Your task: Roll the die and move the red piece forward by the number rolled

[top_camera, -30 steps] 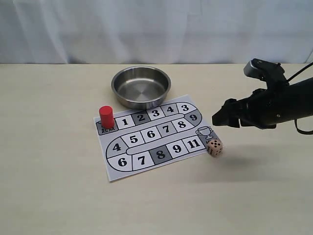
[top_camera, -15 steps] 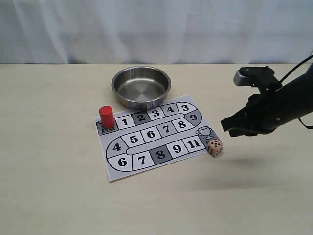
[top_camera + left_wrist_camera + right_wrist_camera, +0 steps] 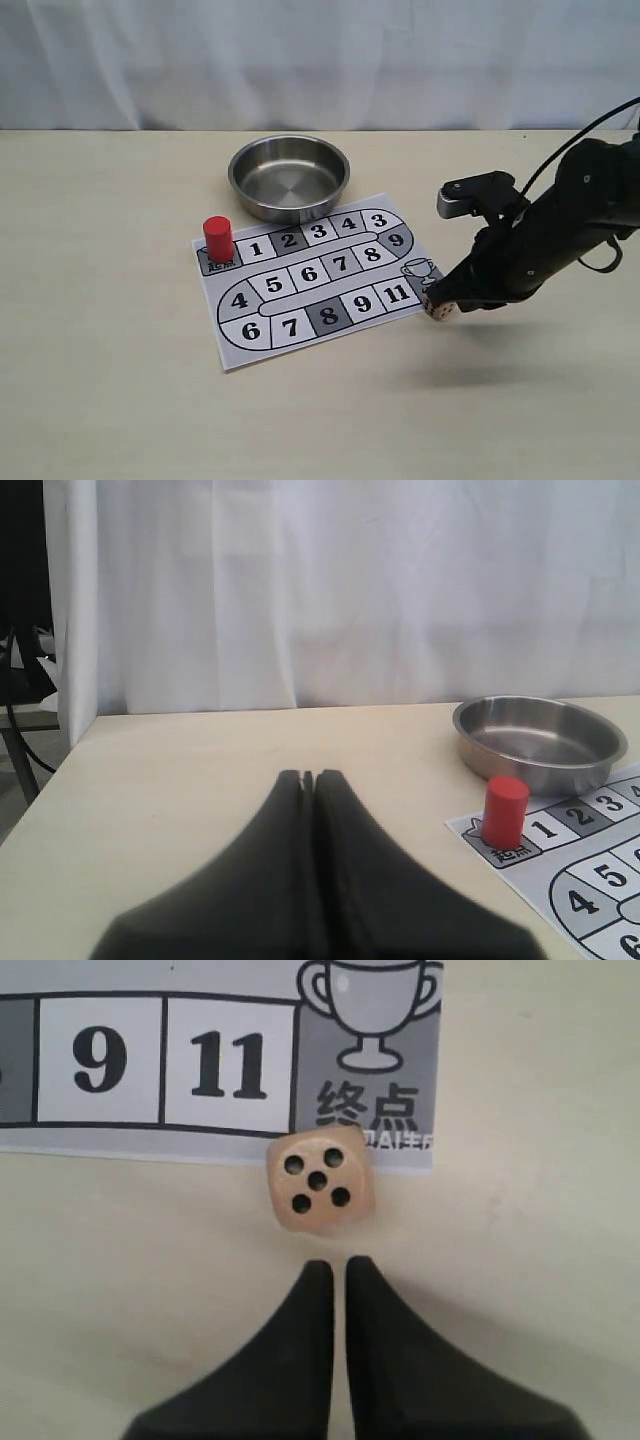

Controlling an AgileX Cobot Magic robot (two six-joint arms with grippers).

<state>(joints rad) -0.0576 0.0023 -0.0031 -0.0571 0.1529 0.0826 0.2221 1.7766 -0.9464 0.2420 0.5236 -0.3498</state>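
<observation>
The pale die (image 3: 437,309) lies on the table just off the board's corner by the trophy square, five pips up (image 3: 315,1180). My right gripper (image 3: 449,296) hangs right over it in the exterior view and partly covers it. In the right wrist view the gripper (image 3: 340,1265) is shut, with its tips just short of the die and nothing between them. The red piece (image 3: 217,238) stands upright on the board's grey start square, also seen in the left wrist view (image 3: 504,812). My left gripper (image 3: 310,777) is shut and empty, well away from the red piece.
The paper game board (image 3: 300,272) with numbered squares lies mid-table; squares 9, 11 and the trophy square (image 3: 370,1050) show near the die. A steel bowl (image 3: 289,177) stands behind the board, empty. White curtain at the back.
My right arm has swung down and leftward from above the table to just over the die. The die and the red piece have not moved.
</observation>
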